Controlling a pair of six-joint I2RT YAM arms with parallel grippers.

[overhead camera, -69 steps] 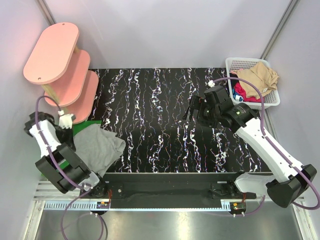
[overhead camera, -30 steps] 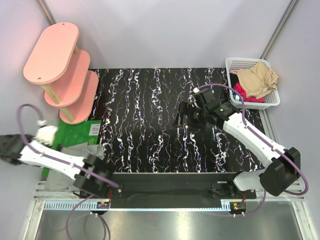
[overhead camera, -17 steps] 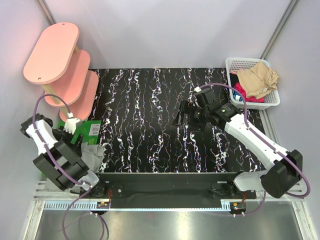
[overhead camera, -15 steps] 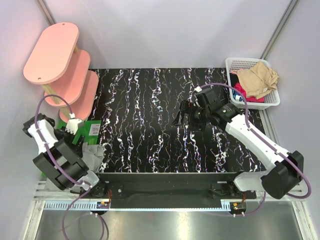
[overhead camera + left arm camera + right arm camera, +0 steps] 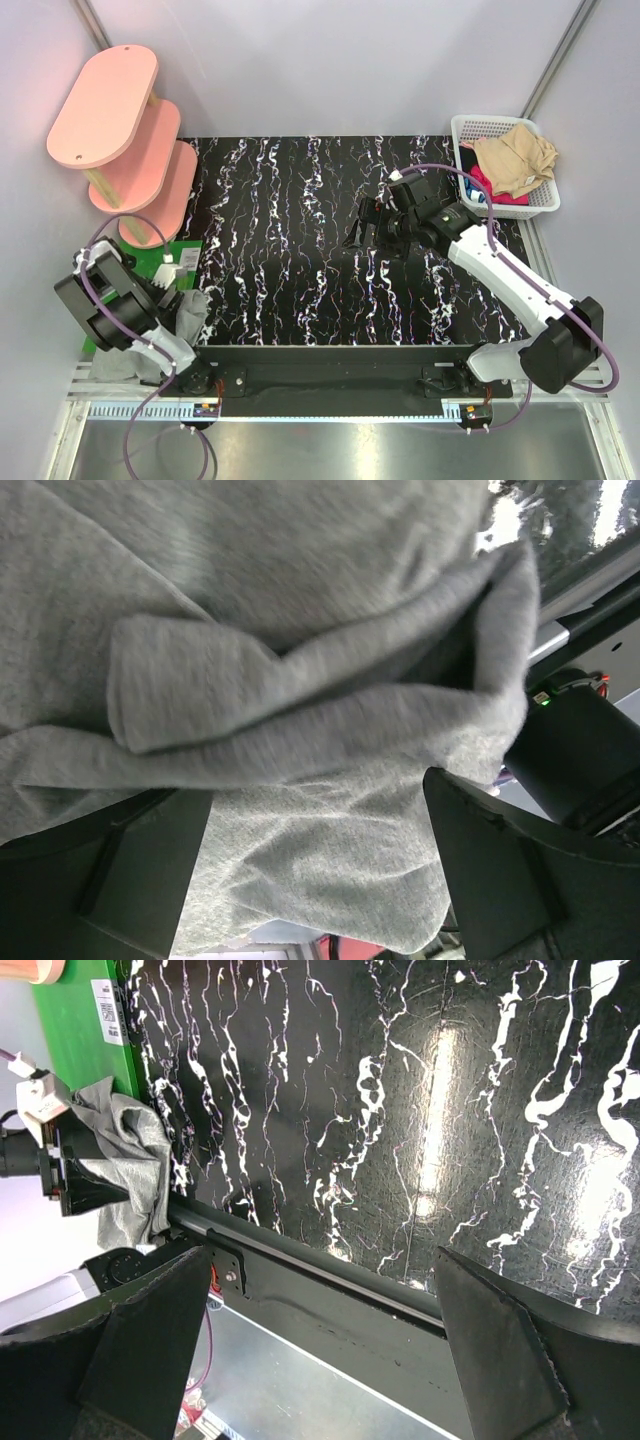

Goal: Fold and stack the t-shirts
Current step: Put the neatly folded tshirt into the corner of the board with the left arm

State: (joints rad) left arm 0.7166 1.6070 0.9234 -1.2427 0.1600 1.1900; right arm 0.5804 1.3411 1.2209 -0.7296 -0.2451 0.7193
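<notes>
Left wrist: left claw [image 5: 316, 792] apart over bunched grey t-shirt [image 5: 300, 630]; right claw [image 5: 322, 1254] apart above marbled table [image 5: 480, 1080].

Grey t-shirt [image 5: 300, 630], filling the left wrist view: heather knit cloth, matt, soft, slightly fuzzy.
Fingers [image 5: 505, 880] of the left end effector [image 5: 315, 870]: black matt plastic.
Desk [image 5: 300, 200]: black with white marble veining, smooth, glossy, glare streak in the right wrist view.
Green mat [image 5: 70, 1040], upper left there: smooth, low sheen, white paper label [image 5: 105, 1010].
Basket [image 5: 470, 128], upper right: white plastic lattice. The tan t-shirt [image 5: 515, 155] in it is crumpled matt cloth.
Pink shelf [image 5: 105, 90]: matt tiers; posts [image 5: 95, 182] probably bare wood.
Bottom sheet [image 5: 330, 450]: brushed metal.
</notes>
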